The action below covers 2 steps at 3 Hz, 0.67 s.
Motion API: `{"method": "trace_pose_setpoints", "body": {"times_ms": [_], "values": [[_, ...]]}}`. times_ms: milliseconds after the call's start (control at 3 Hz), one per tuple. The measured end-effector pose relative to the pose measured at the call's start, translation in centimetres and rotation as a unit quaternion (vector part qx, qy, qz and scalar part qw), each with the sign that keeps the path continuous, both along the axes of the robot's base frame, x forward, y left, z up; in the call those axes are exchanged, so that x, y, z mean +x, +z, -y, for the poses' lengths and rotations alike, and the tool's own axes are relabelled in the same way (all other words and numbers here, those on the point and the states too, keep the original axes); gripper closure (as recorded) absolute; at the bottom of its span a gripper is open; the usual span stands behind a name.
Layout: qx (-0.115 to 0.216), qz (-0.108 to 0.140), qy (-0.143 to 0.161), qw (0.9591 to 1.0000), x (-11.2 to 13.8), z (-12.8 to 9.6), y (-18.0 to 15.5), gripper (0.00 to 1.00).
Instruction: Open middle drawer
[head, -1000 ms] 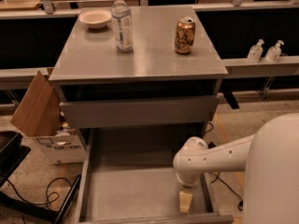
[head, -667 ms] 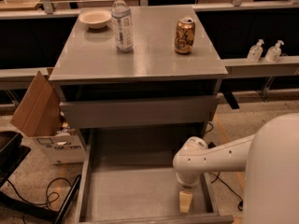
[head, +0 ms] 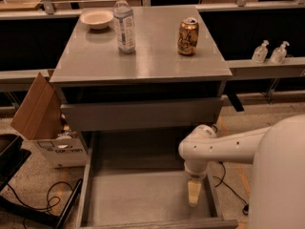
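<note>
The gripper (head: 194,193) hangs tip-down inside the pulled-out middle drawer (head: 136,197), close to its right wall and near the front rim; whether it is open or closed I cannot tell. Against a second ago almost nothing differs: the drawer is out as far as it was, and the gripper is in much the same spot, perhaps slightly higher. The white arm (head: 224,144) bends in from the robot's bulky white body at the right edge of view. The drawer shows a bare grey floor and sticks out well beyond the table's front edge, under the top drawer (head: 140,114), which is out a little, with a dark gap above its front. On the grey tabletop (head: 157,61) a pale bowl (head: 96,18) sits at the far left corner, a clear water bottle (head: 124,23) stands just beside it with a white and blue label too blurred to read, and a golden-brown drink can (head: 188,36) stands toward the front right corner, its print unreadable. Left of the table an open cardboard box (head: 37,109) leans over a white carton (head: 61,149) bearing a dark word I cannot make out. Beyond the right edge, two pump bottles (head: 269,52) stand on a ledge.
</note>
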<state>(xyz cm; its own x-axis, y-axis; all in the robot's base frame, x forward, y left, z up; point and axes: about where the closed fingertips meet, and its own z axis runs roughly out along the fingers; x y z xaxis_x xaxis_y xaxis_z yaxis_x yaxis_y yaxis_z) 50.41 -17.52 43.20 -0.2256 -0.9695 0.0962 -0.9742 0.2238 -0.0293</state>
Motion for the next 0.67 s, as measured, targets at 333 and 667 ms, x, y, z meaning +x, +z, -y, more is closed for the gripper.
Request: {"method": "trace_pose_setpoints", "body": {"times_ms": [333, 667], "values": [[-0.022, 0.011, -0.007, 0.9997, 0.5, 2.1, 6.3, 0.00], [-0.047, 0.022, -0.021, 0.9984, -0.8, 2.8, 13.5, 0.00]]}}
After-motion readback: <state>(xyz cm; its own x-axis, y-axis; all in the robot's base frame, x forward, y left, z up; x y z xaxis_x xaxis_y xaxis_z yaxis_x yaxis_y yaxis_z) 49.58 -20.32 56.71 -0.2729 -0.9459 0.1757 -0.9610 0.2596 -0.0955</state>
